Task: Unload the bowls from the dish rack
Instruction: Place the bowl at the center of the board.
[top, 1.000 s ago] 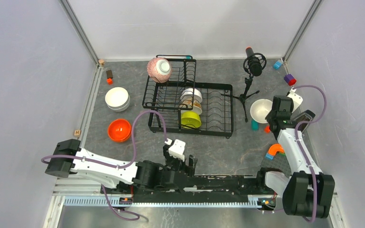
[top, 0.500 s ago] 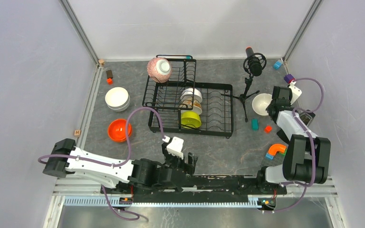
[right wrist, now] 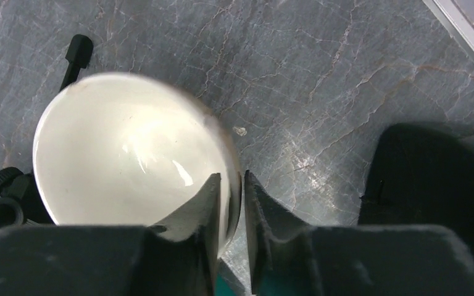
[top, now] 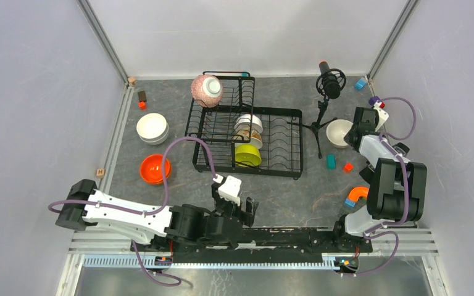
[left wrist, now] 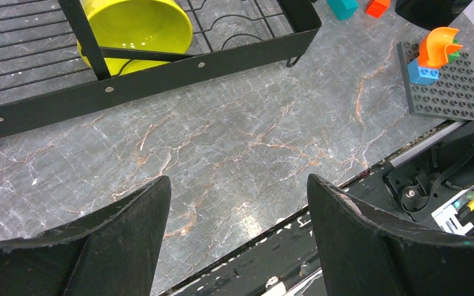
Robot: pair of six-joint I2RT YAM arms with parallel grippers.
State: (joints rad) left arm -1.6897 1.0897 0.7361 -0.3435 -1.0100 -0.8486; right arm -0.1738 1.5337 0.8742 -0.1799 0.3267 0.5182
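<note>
The black wire dish rack [top: 281,145] stands mid-table. A pink-speckled bowl [top: 206,90] rests on its upper shelf; white bowls [top: 247,123], a patterned bowl [top: 249,134] and a lime green bowl [top: 247,155] stand in the lower tray. The green bowl also shows in the left wrist view [left wrist: 134,26]. My right gripper [top: 353,134] is opening at the rim of a white bowl [top: 338,131], also seen in the right wrist view [right wrist: 123,154], beside the tripod. My left gripper [top: 247,206] is open and empty near the table's front edge. White bowls [top: 152,127] and an orange bowl [top: 155,168] sit at the left.
A black microphone tripod [top: 320,117] stands right of the rack, close to the white bowl. Small coloured blocks [top: 331,161] and an orange arch on a grey plate [top: 358,195] lie at the right. The left arm's purple cable [top: 185,148] loops in front of the rack.
My right gripper has carried the white bowl farther back and slightly left, toward the tripod. The right arm has folded up. The left arm has barely moved.
</note>
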